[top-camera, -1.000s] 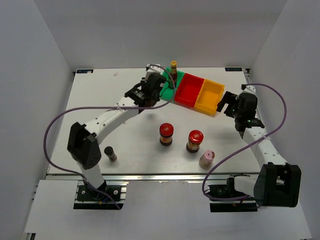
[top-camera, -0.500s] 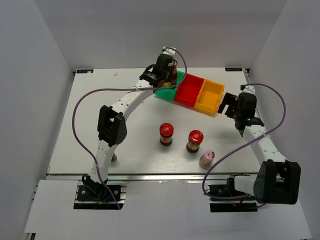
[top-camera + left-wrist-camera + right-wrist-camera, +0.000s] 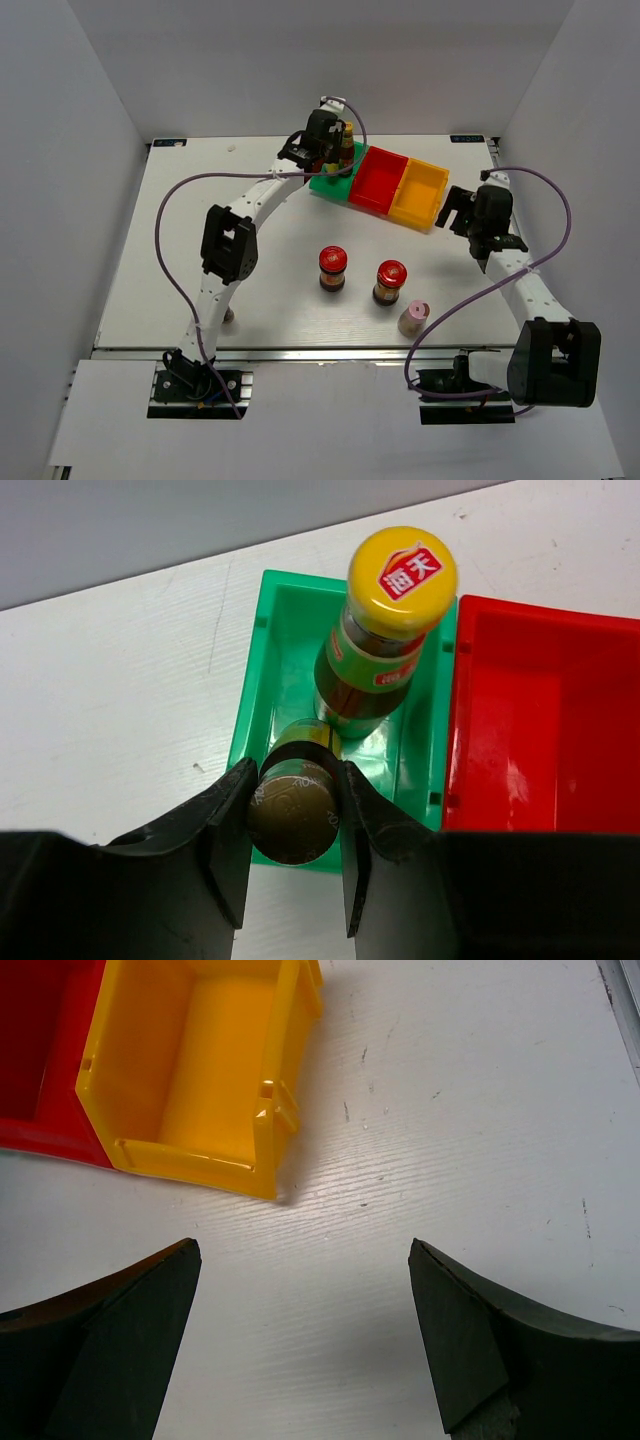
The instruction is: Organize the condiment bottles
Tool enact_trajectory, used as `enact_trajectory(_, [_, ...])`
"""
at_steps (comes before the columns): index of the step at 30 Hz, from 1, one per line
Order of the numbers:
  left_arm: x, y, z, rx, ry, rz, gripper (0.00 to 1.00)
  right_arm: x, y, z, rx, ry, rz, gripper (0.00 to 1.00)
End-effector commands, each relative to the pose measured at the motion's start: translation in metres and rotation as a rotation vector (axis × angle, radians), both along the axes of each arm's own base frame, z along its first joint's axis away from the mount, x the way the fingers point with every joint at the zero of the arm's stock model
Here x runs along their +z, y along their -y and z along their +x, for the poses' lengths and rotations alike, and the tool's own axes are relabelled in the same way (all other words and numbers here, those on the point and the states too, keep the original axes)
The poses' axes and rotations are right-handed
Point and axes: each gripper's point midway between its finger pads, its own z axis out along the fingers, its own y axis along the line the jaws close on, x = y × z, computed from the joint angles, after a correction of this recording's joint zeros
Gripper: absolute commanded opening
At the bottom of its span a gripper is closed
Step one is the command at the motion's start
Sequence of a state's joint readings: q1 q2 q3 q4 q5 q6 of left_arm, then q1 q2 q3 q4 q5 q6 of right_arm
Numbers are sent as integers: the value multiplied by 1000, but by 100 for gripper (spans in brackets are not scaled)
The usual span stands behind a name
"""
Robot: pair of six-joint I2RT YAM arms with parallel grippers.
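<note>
One slim yellow-capped bottle (image 3: 348,133) stands upright at the far end of the green bin (image 3: 322,184); it also shows in the left wrist view (image 3: 398,590). My left gripper (image 3: 325,150) is shut on the second slim dark bottle (image 3: 292,810), seen from above, over the bin's near end (image 3: 250,695). Two red-lidded jars (image 3: 332,263) (image 3: 390,276) and the pink-capped bottle (image 3: 413,317) stand on the table. The black-capped shaker (image 3: 229,317) is mostly hidden behind the left arm. My right gripper (image 3: 458,207) is open and empty over bare table (image 3: 302,1252).
A red bin (image 3: 377,180) and a yellow bin (image 3: 418,192) sit in a row right of the green one; both show nothing inside. The yellow bin (image 3: 190,1060) lies just ahead of my right gripper. White walls enclose the table.
My left arm has reached farther back and carried the held bottle over the green bin, beside the standing bottle. The right arm has not moved.
</note>
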State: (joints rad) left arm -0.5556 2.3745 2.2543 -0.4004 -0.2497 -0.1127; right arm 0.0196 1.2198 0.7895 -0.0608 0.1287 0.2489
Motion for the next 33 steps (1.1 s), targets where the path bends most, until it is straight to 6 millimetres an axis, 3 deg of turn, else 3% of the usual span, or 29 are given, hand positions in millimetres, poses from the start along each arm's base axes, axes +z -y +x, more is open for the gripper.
enact_trajectory(1, [51,9,17,-21,125,-113,0,14,3,10,4,33,-22,89])
enact_trajectory(10, [47,13,17,-54,104,-91,0,7,2,12,11,21,-15,89])
enact_trajectory(17, [43,18,18,-76,104,-86,14,-2,-1,13,19,-13,-5,89])
enact_trajectory(25, [35,23,19,-101,99,-69,19,3,2,12,5,6,-11,89])
enact_trajectory(31, [24,24,20,-103,83,-64,37,2,2,13,7,1,-9,89])
enact_trajectory(33, [23,24,20,-97,81,-64,54,2,2,12,9,-1,-9,90])
